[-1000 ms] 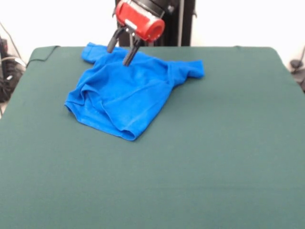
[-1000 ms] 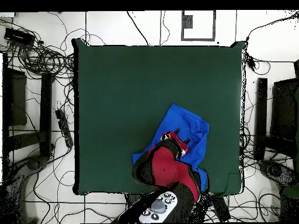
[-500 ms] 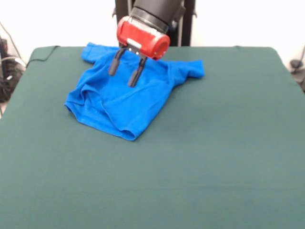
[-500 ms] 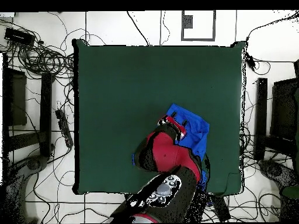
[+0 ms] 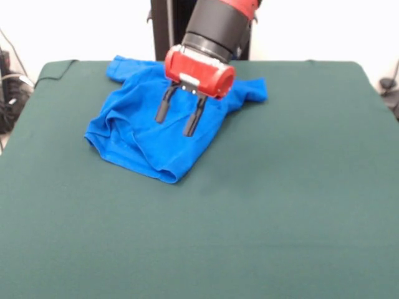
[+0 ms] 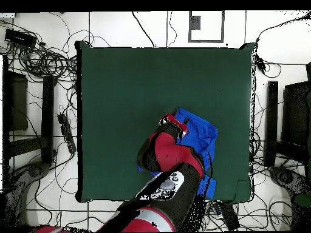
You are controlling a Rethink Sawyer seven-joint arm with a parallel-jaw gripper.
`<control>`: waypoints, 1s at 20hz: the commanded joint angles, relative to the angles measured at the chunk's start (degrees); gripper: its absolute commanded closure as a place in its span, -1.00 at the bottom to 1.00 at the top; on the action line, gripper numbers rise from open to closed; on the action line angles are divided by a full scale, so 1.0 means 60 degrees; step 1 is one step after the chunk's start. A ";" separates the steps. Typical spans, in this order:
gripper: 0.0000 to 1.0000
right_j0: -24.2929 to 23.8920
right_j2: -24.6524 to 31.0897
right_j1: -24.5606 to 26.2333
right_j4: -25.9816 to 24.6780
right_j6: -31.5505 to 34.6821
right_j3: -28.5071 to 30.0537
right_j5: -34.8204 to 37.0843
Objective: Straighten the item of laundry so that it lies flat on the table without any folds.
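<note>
Large rectangular table [image 5: 299,205] with dark green felt-like top, red and black Sawyer arm [image 5: 218,28] reaching down from the far side, soft royal-blue T-shirt [image 5: 140,140] rumpled on the far part of the table, gripper [image 5: 177,118] spread with 2 black fingers [image 5: 163,104] empty above the creased fabric

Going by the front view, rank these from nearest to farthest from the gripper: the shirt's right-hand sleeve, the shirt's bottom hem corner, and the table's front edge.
Measured from the gripper, which hangs open over the blue T-shirt:
1. Bottom hem corner, just below the gripper in the picture.
2. Right-hand sleeve, up and to the picture's right, a little farther off.
3. Front edge of the table, at the picture's bottom, plainly farthest.
</note>
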 commanded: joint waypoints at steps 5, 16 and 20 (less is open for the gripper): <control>-1.00 0.1048 -0.0074 0.1915 0.1568 0.0810 -0.0724 0.1527; -1.00 0.1559 -0.1214 0.3375 0.2465 0.0777 -0.1149 0.1844; -1.00 0.1674 -0.1397 0.3668 0.2744 0.0900 -0.1156 0.1977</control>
